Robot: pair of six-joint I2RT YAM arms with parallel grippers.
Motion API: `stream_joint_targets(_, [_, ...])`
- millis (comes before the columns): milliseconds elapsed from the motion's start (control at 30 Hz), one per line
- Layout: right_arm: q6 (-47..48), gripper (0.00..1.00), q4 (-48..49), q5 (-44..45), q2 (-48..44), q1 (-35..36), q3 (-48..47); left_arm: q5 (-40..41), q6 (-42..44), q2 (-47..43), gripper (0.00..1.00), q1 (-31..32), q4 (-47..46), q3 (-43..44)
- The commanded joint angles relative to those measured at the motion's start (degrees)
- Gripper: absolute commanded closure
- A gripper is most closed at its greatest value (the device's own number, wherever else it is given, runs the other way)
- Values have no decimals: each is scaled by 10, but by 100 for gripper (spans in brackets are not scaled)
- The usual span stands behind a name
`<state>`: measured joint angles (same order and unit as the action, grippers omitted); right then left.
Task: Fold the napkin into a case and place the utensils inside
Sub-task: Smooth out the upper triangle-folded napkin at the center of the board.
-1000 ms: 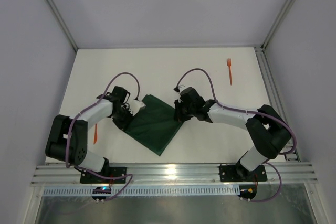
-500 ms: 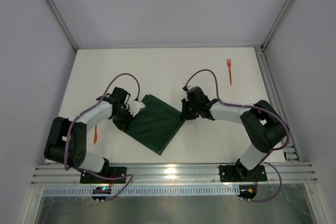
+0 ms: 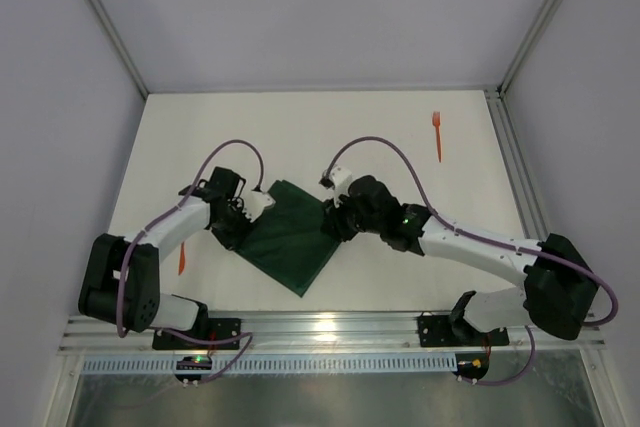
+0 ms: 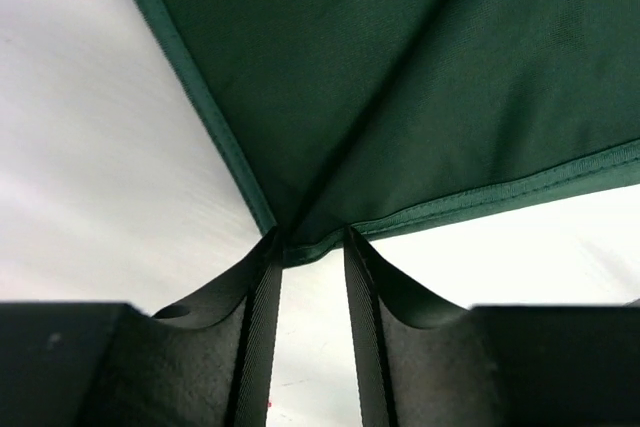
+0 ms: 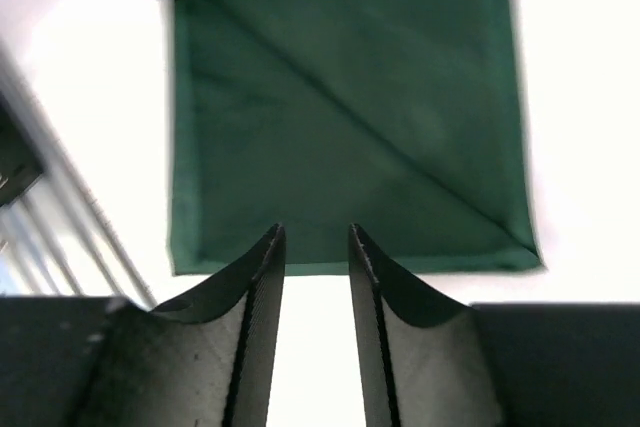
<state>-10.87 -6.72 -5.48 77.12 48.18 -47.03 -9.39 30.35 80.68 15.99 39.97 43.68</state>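
Green napkin [image 3: 290,237] lay folded mid-left on the white table [image 3: 400,147], with tabletop showing round every edge. We saw the left gripper [image 4: 312,239] at its left corner and the right gripper [image 5: 312,237] at its right edge, both narrowly parted and holding nothing. An orange fork [image 3: 437,135] lay well apart.

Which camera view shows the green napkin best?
The right wrist view: the napkin shows almost whole, diagonal crease included. The top view shows it smaller and partly covered; the left wrist view, only one corner.
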Motion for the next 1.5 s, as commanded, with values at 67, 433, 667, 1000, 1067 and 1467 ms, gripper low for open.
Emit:
stream_joint_targets(67, [144, 59, 34, -22, -34, 108, 26, 10, -13, -50, 63, -3, 17, 17])
stream_joint_targets(433, [175, 56, -82, -27, 142, 234, -118, 21, -21, -103, 55, -52, 39, 15])
stream_joint_targets(667, [150, 62, -129, 11, 201, 240, -159, -4, -17, -105, 55, -90, 42, 6])
stream_joint_targets(1000, [136, 63, -176, 9, 240, 239, -174, -12, -17, -103, 55, -91, 44, 7])
stream_joint_targets(1067, [132, 63, -169, 6, 248, 240, -176, -16, -18, -100, 55, -91, 42, 7])
stream_joint_targets(1467, [132, 88, -174, 15, 254, 240, -189, -25, -12, -90, 55, -90, 49, 10])
